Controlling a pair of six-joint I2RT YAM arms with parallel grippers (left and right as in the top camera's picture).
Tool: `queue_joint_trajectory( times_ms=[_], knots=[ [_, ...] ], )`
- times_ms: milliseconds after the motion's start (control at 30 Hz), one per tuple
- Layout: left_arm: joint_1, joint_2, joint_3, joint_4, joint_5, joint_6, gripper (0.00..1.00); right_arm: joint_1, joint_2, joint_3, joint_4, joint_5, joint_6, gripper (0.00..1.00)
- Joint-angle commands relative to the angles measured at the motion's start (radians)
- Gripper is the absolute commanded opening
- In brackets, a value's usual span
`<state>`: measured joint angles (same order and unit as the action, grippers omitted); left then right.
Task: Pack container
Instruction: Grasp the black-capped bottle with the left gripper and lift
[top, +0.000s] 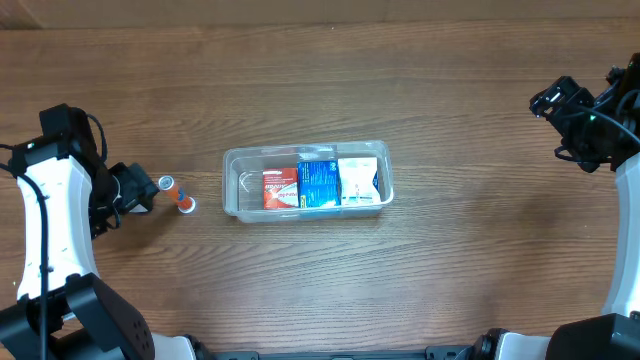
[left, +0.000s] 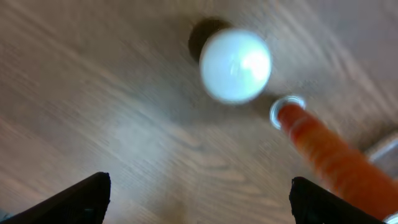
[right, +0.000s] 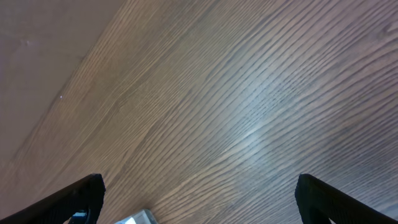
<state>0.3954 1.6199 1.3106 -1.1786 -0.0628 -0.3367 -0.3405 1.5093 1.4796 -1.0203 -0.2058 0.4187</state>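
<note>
My left hand (left: 199, 183) is open, its two fingers spread wide with nothing between them, low over the tabletop (top: 450, 270). Just ahead of it stands an orange bottle (left: 323, 152), and close beside that a round white cap (left: 235, 64). The wrist view is too blurred to tell whether the cap belongs to a second upright bottle or sits loose.

I judge the step in hand to be picking up the white-capped item beside the orange bottle. To do it well I should centre the white cap between my fingers rather than off to one side as it sits now. I should also come down far enough that it cannot roll out, and keep clear of the orange bottle so I do not knock it away.

The container (top: 228, 185) lies a fair way to my right, past the bottle, at the middle of the tabletop. It already holds a red box (top: 280, 188), a blue box (top: 318, 183) and a white box (top: 358, 182) side by side. The bare room is at its near, left end.

My right hand (right: 199, 186) hangs open and empty, well apart at the far right.
</note>
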Motion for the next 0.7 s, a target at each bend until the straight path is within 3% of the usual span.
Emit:
queue_joint_trajectory(
  times_ms=[0, 100, 233, 300, 533, 667],
  knots=[
    [0.013, -0.004, -0.008, 0.055, -0.001, 0.019, 0.95, -0.002, -0.01, 0.008, 0.004, -0.006, 0.0, 1.0],
    [0.016, -0.002, -0.008, 0.126, -0.022, 0.018, 0.99, -0.002, -0.009, 0.008, 0.004, -0.006, 0.0, 1.0],
    [0.017, 0.04, -0.008, 0.161, -0.008, 0.016, 0.82, -0.002, -0.009, 0.008, 0.004, -0.006, 0.0, 1.0],
    [0.017, 0.076, -0.008, 0.161, 0.003, 0.016, 0.78, -0.002, -0.009, 0.008, 0.004, -0.006, 0.0, 1.0],
    [0.017, 0.173, -0.008, 0.194, 0.002, 0.024, 0.68, -0.002, -0.009, 0.008, 0.004, -0.006, 0.0, 1.0],
    [0.017, 0.171, -0.006, 0.21, 0.0, 0.043, 0.68, -0.002, -0.009, 0.008, 0.004, -0.006, 0.0, 1.0]
  ],
)
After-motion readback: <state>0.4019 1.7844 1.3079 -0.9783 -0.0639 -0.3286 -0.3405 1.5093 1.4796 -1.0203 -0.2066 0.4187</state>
